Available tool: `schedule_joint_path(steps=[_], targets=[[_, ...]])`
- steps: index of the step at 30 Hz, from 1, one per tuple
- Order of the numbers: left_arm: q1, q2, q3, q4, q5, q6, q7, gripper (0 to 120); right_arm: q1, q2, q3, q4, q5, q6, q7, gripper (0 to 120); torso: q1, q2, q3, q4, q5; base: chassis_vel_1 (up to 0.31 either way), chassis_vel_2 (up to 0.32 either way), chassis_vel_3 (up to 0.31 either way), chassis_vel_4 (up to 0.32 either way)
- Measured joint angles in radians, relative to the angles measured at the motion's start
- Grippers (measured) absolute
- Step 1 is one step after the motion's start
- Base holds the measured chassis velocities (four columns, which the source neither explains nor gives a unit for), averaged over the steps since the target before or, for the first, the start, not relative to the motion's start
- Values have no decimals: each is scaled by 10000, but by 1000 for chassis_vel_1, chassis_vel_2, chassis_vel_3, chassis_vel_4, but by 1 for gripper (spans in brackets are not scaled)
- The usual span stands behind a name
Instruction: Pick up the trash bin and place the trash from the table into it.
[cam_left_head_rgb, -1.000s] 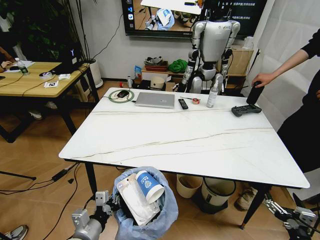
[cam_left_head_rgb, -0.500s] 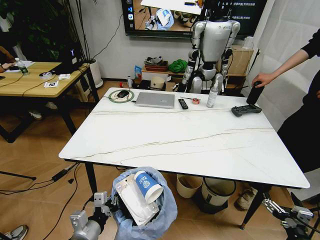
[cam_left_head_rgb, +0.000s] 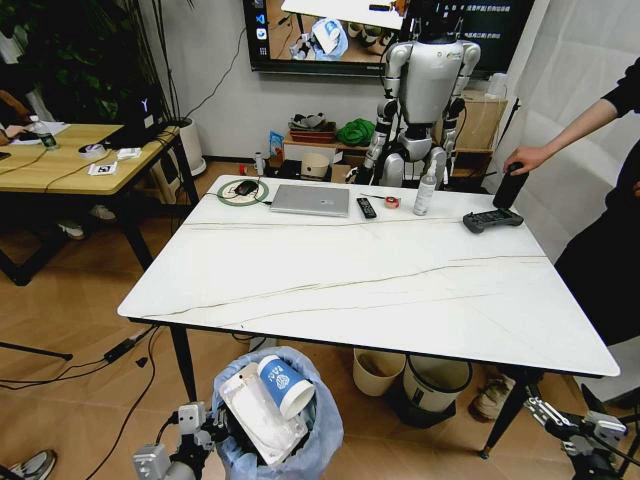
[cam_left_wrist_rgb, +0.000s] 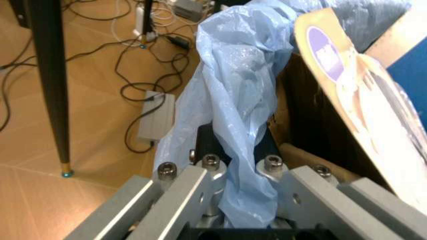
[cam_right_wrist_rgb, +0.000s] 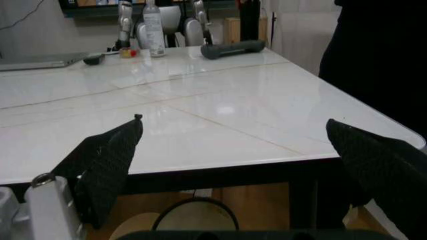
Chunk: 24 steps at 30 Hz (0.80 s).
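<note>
Below the near edge of the surface (cam_left_head_rgb: 400, 290), toward the robot's left, the trash bin (cam_left_head_rgb: 278, 418) hangs from the left gripper (cam_left_head_rgb: 190, 432), its jaws clamped on the bin's rim with the light-blue bag (cam_left_wrist_rgb: 235, 120) bunched between them. The left wrist view shows this plainly: the crinkled plastic runs straight down into the left gripper (cam_left_wrist_rgb: 230, 192), with a dark band of the bin wall showing behind it. The grip is on the rim side nearest the robot's left, so the bin's open mouth lies to the right of the jaws and faces up, tipped a little.

The trash sits inside the bin: a blue paper cup (cam_left_head_rgb: 281, 384) lying on its side near the mouth, its opening pointing right, and beside it a clear plastic package (cam_left_head_rgb: 255, 418) lying slanted across the mouth. In the left wrist view, brown cardboard (cam_left_wrist_rgb: 320, 145) presses close against the inner wall.

The marble top carries a laptop (cam_left_head_rgb: 311, 200), a remote (cam_left_head_rgb: 366, 207) and a game controller (cam_left_head_rgb: 493, 220) along its far side; I see no litter left on it, so the collecting looks done.

The right gripper (cam_left_head_rgb: 575, 432) waits low at the robot's right, below the surface's near right corner, jaws spread wide with nothing between them; its own view looks across the white top (cam_right_wrist_rgb: 200, 125).
</note>
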Motion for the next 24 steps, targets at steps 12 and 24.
schedule_joint_path(steps=[12, 24], targets=[[-287, -304, -181, 294, 403, -51, -22, 0, 0, -2, 0, 1, 2, -3, -1, 100, -77, -166, -80, 0, 0, 0, 0, 0, 0], [-453, -717, -85, 757, 555, -78, 181, 0, 1, -2, -1, 1, 6, -8, -2, 100, -445, -977, -526, 0, 0, 0, 0, 0, 0]])
